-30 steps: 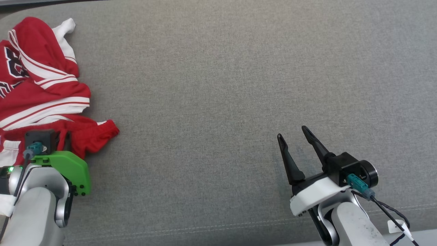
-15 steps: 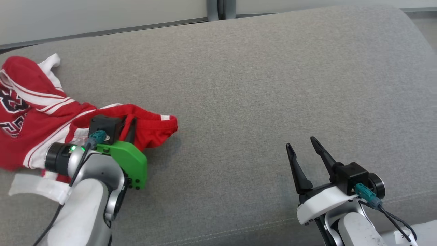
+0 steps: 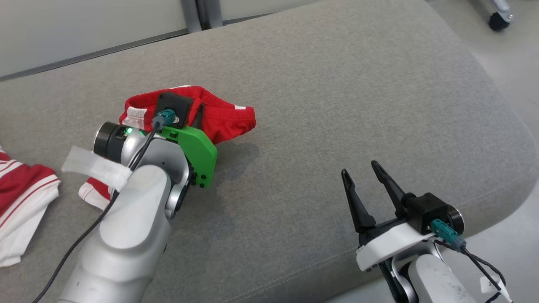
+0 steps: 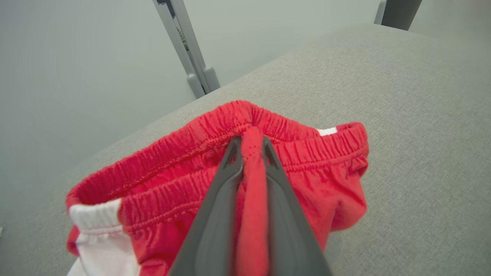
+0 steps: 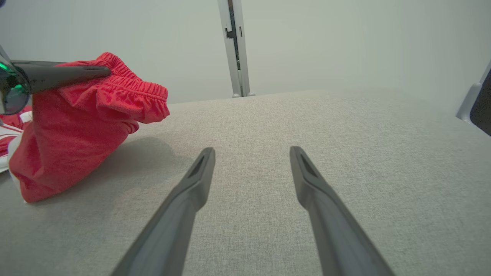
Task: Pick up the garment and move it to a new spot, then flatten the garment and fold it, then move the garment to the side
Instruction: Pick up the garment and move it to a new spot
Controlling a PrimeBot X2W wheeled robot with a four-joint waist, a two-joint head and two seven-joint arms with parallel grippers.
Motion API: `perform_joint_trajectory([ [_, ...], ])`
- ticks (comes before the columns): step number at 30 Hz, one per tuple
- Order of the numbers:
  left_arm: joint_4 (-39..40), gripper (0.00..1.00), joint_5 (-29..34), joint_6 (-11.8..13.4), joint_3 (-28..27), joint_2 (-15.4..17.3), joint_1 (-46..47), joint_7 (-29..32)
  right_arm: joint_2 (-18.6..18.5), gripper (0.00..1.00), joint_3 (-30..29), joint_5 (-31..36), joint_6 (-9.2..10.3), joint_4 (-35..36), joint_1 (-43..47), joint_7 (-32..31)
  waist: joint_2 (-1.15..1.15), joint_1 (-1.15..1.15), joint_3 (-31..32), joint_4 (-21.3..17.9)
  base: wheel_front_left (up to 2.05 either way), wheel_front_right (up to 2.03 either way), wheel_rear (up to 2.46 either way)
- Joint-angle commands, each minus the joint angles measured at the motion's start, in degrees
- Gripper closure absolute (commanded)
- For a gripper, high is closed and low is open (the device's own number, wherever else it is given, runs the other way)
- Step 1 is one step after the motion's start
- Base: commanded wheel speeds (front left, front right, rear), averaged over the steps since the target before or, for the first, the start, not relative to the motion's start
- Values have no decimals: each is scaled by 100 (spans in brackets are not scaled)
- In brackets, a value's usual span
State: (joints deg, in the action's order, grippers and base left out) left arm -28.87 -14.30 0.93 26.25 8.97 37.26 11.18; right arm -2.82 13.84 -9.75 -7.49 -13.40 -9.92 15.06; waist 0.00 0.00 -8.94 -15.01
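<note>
The garment is a pair of red shorts with an elastic waistband and white trim. My left gripper is shut on a pinched fold of its waistband and holds it above the grey cushion; a leg hem hangs down beside my forearm. In the left wrist view the two fingers clamp red cloth between them. My right gripper stands open over the cushion's front right, with nothing between its fingers. The right wrist view has that gripper open and the garment hanging at the left.
Another red and white cloth lies at the cushion's left edge. The cushion's rounded right edge drops to the floor, where a caster wheel stands. A pale wall with a metal post runs behind.
The camera has turned. My left gripper has carried the garment up and to the right, away from the other cloth. The right gripper has stayed open and moved a little.
</note>
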Motion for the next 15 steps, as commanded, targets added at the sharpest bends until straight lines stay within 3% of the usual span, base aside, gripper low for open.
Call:
perform_joint_trajectory([
  [1,-435,100,78,-52,59,-112,451,-145,-11,0,94,-121,0,48,-143,21,0,0,-341,-753,0,0,0],
  [6,-1311,100,146,-129,224,-344,1037,-421,-7,0,244,-305,0,90,-258,21,0,0,-595,-1268,0,0,0],
  [15,-2203,100,34,-218,572,-566,1351,-883,-6,0,390,-437,0,102,-326,21,0,0,-734,-1574,0,0,0],
])
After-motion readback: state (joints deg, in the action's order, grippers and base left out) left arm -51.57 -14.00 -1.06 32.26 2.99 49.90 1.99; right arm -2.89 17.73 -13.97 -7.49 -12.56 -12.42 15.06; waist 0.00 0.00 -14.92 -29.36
